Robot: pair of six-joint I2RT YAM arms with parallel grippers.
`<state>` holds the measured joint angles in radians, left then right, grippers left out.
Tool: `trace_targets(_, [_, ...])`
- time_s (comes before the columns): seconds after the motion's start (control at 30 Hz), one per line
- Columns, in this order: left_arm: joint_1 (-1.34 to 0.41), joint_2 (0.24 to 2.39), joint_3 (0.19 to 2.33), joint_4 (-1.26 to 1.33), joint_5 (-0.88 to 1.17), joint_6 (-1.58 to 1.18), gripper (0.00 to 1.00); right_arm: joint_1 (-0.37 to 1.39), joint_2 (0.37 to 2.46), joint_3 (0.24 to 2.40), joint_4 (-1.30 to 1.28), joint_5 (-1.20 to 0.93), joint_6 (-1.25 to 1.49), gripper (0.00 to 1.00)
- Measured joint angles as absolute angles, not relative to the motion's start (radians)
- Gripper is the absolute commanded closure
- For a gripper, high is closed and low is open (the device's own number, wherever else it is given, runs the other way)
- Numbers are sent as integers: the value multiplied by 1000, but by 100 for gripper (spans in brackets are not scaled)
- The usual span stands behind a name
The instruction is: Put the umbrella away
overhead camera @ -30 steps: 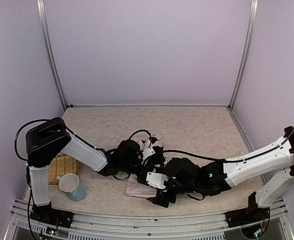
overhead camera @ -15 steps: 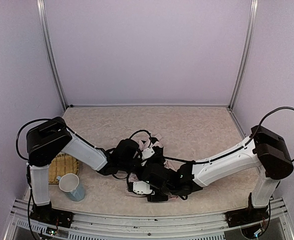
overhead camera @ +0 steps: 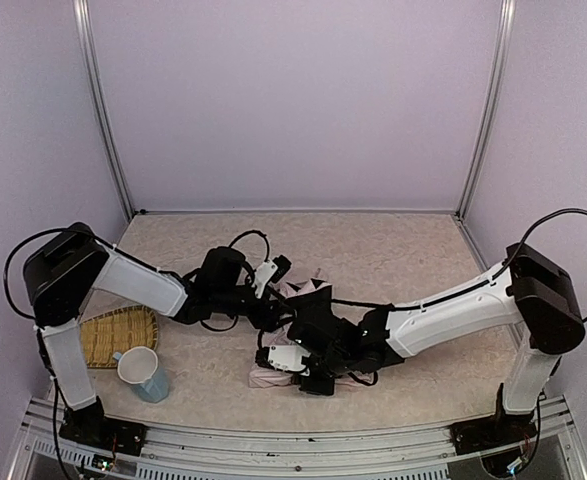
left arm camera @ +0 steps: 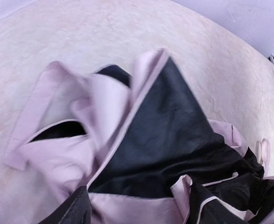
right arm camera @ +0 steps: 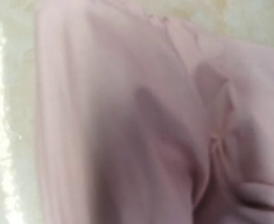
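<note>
The umbrella lies crumpled on the mat in the middle, with pale pink fabric and black lining in loose folds. My left gripper hovers just left of it, clear of the cloth, jaws apart and empty. Its wrist view looks down on the pink and black folds of the umbrella. My right gripper is pressed down on the umbrella's near pink end. In the right wrist view, blurred pink fabric of the umbrella fills the picture and hides the fingers. Shaft and handle are hidden.
A woven tray lies at the near left, with a pale blue cup standing at its front edge. Black cables loop over both forearms. Walls and metal posts close in the back and sides.
My left gripper let go of the umbrella and pulled back up and to the left. My right gripper came down onto the umbrella's near end and its jaws have been narrowing.
</note>
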<state>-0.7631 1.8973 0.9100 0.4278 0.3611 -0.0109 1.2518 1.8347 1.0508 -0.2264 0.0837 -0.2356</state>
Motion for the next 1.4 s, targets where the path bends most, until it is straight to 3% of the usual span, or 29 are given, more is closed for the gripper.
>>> trace_targets(0.27, [-719, 1534, 680, 435, 291, -25, 32, 1119, 1798, 1031, -212, -262, -141, 82])
trace_targets(0.47, [-908, 1116, 400, 591, 17, 106, 26, 1049, 1806, 1008, -281, -574, -118, 82])
trace_targets(0.63, [-1091, 1006, 354, 602, -135, 204, 25, 1019, 1831, 1011, -364, -749, -139, 82])
trace_targets(0.9, [-1321, 1155, 348, 532, -106, 432, 15, 958, 1911, 1060, -427, -927, -197, 81])
trace_targets(1.2, [-1360, 1531, 483, 515, -164, 636, 12, 919, 1997, 1124, -490, -1034, -235, 79])
trace_targets(1.3, [-1360, 1642, 535, 524, -189, 667, 22, 915, 2022, 1142, -507, -1057, -247, 78])
trace_targets(1.4, [-1357, 1720, 575, 525, -213, 672, 43, 912, 2039, 1154, -521, -1073, -250, 70])
